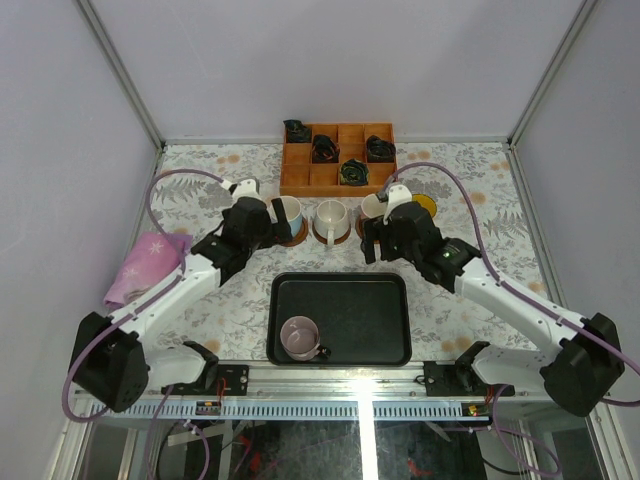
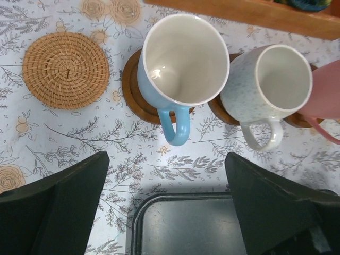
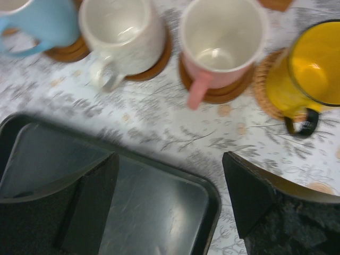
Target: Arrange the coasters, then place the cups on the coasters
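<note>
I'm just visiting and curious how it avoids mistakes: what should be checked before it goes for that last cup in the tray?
1. The mauve cup stands upright in the black tray: ok.
2. The woven coaster is bare and ready: ok.
3. The blue cup, cream cup, pink cup and yellow cup each sit on a coaster: ok.
4. The left jaws are open and empty: ok.
5. The right jaws are open and empty: ok.
6. Which arm moves next: cannot tell.

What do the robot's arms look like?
The left arm and the right arm are made of white tube-shaped links joined by chunky black joints. A purple cable loops along each one from base to wrist. The left gripper and the right gripper are black, each with two wedge-shaped fingers.
</note>
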`<move>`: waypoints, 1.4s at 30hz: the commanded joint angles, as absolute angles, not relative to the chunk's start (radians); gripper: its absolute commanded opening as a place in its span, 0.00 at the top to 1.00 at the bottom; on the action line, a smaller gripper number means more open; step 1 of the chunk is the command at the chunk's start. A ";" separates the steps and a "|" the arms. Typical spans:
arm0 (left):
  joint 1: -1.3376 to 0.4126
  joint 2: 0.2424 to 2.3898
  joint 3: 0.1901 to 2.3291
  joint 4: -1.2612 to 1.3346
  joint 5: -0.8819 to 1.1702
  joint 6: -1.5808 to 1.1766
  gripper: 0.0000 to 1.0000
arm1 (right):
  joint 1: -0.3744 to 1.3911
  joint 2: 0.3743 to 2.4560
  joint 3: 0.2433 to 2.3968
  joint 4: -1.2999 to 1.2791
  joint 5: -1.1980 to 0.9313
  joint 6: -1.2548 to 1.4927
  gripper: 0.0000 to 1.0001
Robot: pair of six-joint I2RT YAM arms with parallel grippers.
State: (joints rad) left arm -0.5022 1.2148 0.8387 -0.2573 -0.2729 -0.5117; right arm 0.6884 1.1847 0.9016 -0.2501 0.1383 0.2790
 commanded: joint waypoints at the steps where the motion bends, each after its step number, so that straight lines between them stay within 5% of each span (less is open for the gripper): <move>1: -0.500 1.153 0.777 -0.216 -0.292 -0.558 0.04 | 0.765 1.131 0.946 -0.282 -0.092 0.159 0.18; 15: -0.577 1.070 0.681 -0.276 -0.438 -0.615 0.00 | 1.170 1.342 1.057 -0.423 0.071 0.081 0.17; 42: -0.578 0.946 0.585 -0.329 -0.515 -0.697 0.00 | 1.272 1.645 1.197 -0.315 -0.040 0.013 0.23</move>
State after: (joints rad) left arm -0.5755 0.9684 0.5980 -0.3447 -0.4950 -0.6781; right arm 1.2629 1.6138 1.1500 -0.3466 -0.0132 0.0330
